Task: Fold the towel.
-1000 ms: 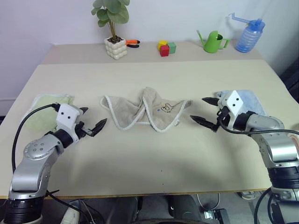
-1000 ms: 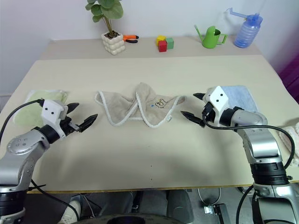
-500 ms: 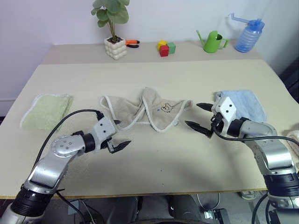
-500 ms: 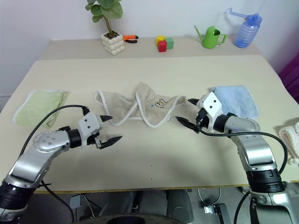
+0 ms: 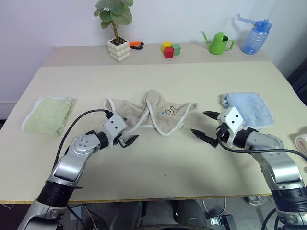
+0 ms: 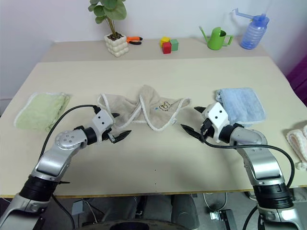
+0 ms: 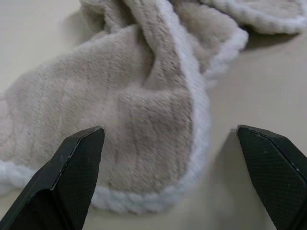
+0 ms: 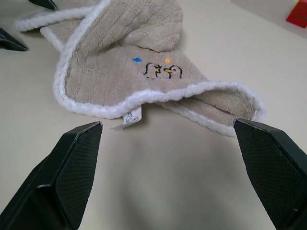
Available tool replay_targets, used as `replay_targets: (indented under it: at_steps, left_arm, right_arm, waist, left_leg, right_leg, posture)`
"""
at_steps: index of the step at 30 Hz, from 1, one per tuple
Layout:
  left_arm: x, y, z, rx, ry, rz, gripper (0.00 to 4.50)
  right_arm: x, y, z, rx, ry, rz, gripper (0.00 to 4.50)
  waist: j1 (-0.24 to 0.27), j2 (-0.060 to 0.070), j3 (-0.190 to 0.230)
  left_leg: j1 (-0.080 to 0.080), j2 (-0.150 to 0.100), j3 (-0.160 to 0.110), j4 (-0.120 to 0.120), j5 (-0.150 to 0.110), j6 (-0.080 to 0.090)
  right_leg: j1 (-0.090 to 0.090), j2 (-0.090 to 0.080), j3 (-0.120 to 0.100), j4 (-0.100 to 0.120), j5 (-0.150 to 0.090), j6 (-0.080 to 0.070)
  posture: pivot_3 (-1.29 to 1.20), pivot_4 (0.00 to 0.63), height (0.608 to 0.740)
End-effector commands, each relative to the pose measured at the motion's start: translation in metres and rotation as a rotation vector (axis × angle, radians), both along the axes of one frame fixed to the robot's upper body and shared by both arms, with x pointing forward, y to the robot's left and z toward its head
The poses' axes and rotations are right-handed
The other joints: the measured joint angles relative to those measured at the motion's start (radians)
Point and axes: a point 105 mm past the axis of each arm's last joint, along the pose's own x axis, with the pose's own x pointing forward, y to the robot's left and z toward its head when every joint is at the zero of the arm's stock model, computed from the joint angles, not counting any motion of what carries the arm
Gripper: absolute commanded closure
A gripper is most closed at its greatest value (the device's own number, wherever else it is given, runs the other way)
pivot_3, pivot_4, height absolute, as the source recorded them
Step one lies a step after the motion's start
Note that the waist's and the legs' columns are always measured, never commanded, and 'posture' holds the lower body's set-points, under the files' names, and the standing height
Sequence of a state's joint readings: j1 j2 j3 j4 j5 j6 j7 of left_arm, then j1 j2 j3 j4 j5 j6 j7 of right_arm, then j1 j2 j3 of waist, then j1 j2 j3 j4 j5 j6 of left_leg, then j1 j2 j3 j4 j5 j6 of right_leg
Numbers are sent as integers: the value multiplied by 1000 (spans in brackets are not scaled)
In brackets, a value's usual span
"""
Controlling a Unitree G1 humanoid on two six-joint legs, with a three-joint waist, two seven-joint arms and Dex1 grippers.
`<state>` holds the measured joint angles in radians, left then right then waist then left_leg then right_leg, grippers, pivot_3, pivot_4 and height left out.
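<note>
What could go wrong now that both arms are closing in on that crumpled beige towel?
The towel lies bunched and twisted, so the left gripper, with its fingers open at the near white edge, might pinch two layers at once and fold it crooked. The right gripper, also open, sits short of the towel's right corner and could close on bare table. The blue towel lies just behind the right arm and might get nudged.
</note>
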<state>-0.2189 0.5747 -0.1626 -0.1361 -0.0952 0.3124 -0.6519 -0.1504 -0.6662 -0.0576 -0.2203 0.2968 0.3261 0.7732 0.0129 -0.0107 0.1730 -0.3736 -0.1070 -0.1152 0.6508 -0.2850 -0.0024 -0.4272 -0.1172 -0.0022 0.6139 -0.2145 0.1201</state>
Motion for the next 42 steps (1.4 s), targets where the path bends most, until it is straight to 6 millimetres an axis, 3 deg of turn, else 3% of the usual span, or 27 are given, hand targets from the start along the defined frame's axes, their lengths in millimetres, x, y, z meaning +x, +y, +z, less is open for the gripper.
replay_targets:
  at_steps: [1, 6, 10, 15, 21, 28, 32, 35, 42]
  left_arm:
    - [0, 11, -3, 28, -10, 37, 1797]
    - [-3, 20, -2, 51, -17, 52, 4284]
    - [-1, 25, 7, 15, -40, 86, 4284]
    - [3, 39, 31, -99, -94, 174, 4284]
    - [-6, 41, 30, -100, -76, 155, 4284]
    - [-10, 41, 29, -104, -67, 154, 4284]
    - [-11, 42, 28, -100, -62, 154, 4284]
    - [-12, 43, 27, -98, -57, 153, 4338]
    - [-12, 43, 25, -98, -54, 153, 4338]
  right_arm:
    - [-1, 12, 18, 7, -77, 39, 0]
    - [-17, 42, 14, 9, -72, 148, 0]
    - [-23, 65, 14, 15, -72, 184, 0]
    - [-9, 93, -2, -99, -85, 127, 0]
    - [-5, 109, -18, -153, -37, 113, 0]
    - [-2, 105, -35, -274, -31, 112, 0]
    - [5, 98, -39, -227, 46, 37, 0]
    - [9, 92, -41, -200, 88, -11, 825]
    - [14, 84, -44, -148, 163, -81, 4236]
  waist:
    - [-1, 0, 0]
    - [-2, 0, 0]
    - [0, 0, 0]
    - [-2, 0, 0]
    - [-1, 0, 0]
    - [-1, 0, 0]
    - [-1, 0, 0]
    - [-1, 0, 0]
    - [0, 0, 0]
  left_leg:
    - [0, 0, 0, 0, 0, 0]
    - [0, 0, 0, -1, 0, 0]
    - [0, 0, 0, -1, 0, 0]
    - [-1, 0, 0, 0, 0, -1]
    - [-1, -1, 0, 0, 2, -4]
    - [-1, 0, 0, 0, 1, -1]
    - [-1, 0, 0, -1, 1, -2]
    - [-1, 0, 0, 0, 1, -2]
    - [-1, 0, 0, 0, 0, -1]
  right_leg:
    - [0, 0, 0, 0, 0, 0]
    - [0, 0, 0, 0, 0, 0]
    - [-1, 0, 0, 0, 0, 0]
    - [-2, 0, 0, 1, 0, 0]
    - [-2, 0, 0, 0, 0, 0]
    - [-2, 0, 0, 0, 0, 0]
    - [-2, 0, 0, 1, 0, 0]
    - [-2, 0, 0, 1, 0, 0]
    - [-1, 0, 0, 1, 0, 0]
  posture:
    - [0, 150, 732]
    - [0, 150, 732]
    - [0, 150, 732]
    - [0, 150, 732]
    - [0, 150, 732]
    - [0, 150, 732]
    - [0, 150, 732]
    - [0, 150, 732]
    - [0, 150, 732]
